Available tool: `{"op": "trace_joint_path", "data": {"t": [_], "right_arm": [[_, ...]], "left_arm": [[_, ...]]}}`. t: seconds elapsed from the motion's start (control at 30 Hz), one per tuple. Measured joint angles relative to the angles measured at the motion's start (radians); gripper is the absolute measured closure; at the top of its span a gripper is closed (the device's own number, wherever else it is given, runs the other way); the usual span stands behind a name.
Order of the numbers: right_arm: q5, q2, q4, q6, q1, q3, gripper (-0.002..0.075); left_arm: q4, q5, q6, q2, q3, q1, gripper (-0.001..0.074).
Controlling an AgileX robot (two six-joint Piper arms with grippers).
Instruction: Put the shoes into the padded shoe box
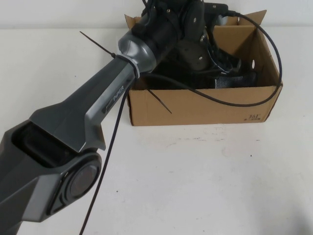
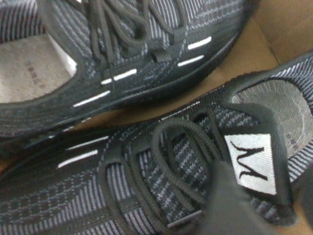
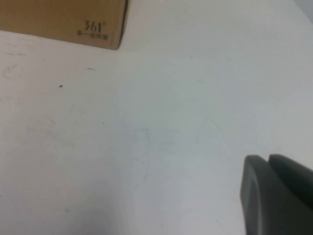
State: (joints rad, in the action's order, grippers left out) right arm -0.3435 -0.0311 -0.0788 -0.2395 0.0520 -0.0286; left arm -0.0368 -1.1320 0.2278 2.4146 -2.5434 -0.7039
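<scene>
White table (image 1: 205, 181), pale wall behind, nothing else around. Brown padded shoe box (image 1: 205, 105) sits at the far middle of the table, flaps up, small black print at its near right corner, also seen from my right wrist camera (image 3: 93, 27).

My left arm reaches across from the near left and dips into the box; my left gripper (image 2: 230, 205) is down inside, right over the shoes. High view hides it behind the wrist and cables. Left wrist view shows only a dark blurred piece of it against the tongue of the nearer shoe (image 2: 146, 191), so whether it's open, closed or pinching that tongue, cannot tell.

My right gripper (image 3: 276, 196) hangs low over bare table, off to the box's printed corner side, well apart from it; fingers look pressed together, holding nothing. It's out of the high view.

Shoes: both black knit sneakers are in the box. Second shoe (image 2: 127, 63) lies just beside the first, side by side, cardboard floor visible between them. In the high view a striped knit upper (image 1: 230, 78) shows inside the box, right half.

Progress: looks nearly done, both shoes in. What's left, my guess: let go if I'm gripping, lift the left arm clear of the box.
</scene>
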Motion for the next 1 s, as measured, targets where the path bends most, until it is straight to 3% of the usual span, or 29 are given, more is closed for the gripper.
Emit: {"op": "trace_joint_path", "data": {"t": [0.13, 0.37, 0.5, 0.6, 0.67, 0.83, 1.0], "right_arm": [[0.0, 0.0, 0.0, 0.0, 0.0, 0.0, 0.0733], [0.0, 0.0, 0.0, 0.0, 0.0, 0.0, 0.0733], [0.0, 0.0, 0.0, 0.0, 0.0, 0.0, 0.0733], [0.0, 0.0, 0.0, 0.0, 0.0, 0.0, 0.0733], [0.0, 0.0, 0.0, 0.0, 0.0, 0.0, 0.0733], [0.0, 0.0, 0.0, 0.0, 0.0, 0.0, 0.0732], [0.0, 0.0, 0.0, 0.0, 0.0, 0.0, 0.0733]], "left_arm": [[0.007, 0.0, 0.004, -0.019, 0.0, 0.0, 0.0339], [0.027, -0.034, 0.006, -0.095, 0.0, 0.0, 0.0321], [0.05, -0.094, -0.02, -0.147, 0.0, 0.0, 0.0442], [0.065, -0.121, -0.082, -0.189, 0.0, 0.008, 0.0624], [0.084, -0.125, -0.11, -0.218, 0.0, 0.017, 0.0689], [0.173, -0.129, -0.137, -0.318, 0.064, 0.021, 0.0729], [0.262, -0.129, -0.129, -0.451, 0.249, 0.021, 0.0735]]}}
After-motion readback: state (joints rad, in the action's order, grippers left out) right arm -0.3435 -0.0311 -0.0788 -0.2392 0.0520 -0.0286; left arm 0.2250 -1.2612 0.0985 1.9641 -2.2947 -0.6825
